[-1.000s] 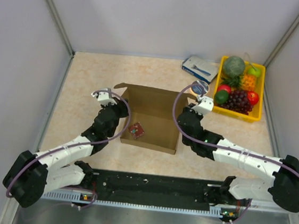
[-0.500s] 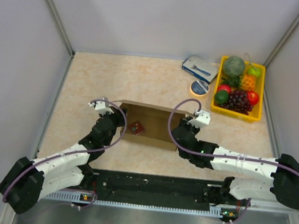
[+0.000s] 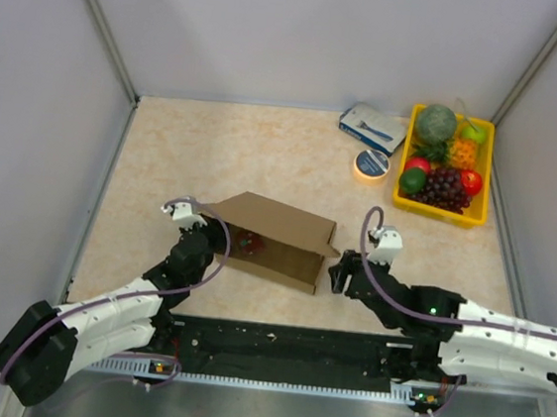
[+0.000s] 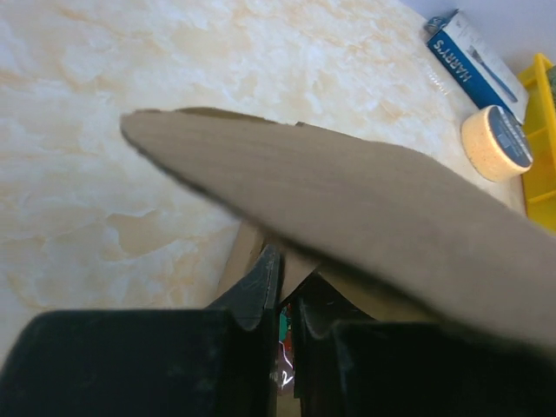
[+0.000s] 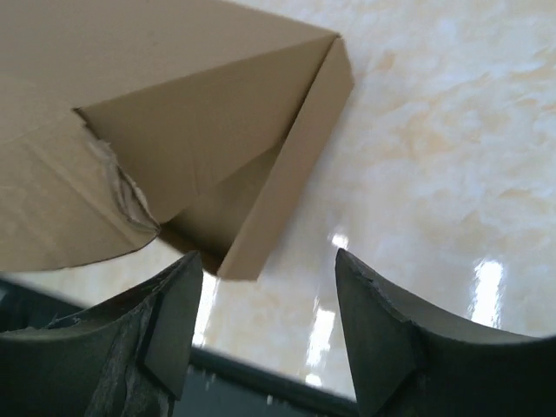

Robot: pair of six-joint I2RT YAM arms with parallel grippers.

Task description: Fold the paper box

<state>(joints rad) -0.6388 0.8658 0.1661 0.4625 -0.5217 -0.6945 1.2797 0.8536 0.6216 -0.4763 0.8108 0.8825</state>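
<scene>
The paper box (image 3: 279, 226) is plain brown cardboard, lying in the middle of the table with its lid leaning down over the tray part. My left gripper (image 3: 220, 236) is at the box's left end, shut on a cardboard side flap; in the left wrist view the lid (image 4: 347, 204) fills the space above the gripper (image 4: 287, 282). My right gripper (image 3: 336, 273) is open just right of the box's near right corner. In the right wrist view that corner (image 5: 261, 217) lies ahead of the gripper (image 5: 265, 278), with nothing between the fingers. A small red-and-green thing (image 3: 248, 242) shows inside the box.
A yellow tray (image 3: 444, 216) of fruit stands at the back right. Beside it lie a blue-and-white carton (image 3: 372, 127) and a tape roll (image 3: 371, 164). Grey walls enclose the table on three sides. The black rail with the arm bases runs along the near edge.
The lid has swung down over the box. My right gripper has opened, let go of the cardboard and drawn back toward the near edge. The left gripper stays shut on its flap.
</scene>
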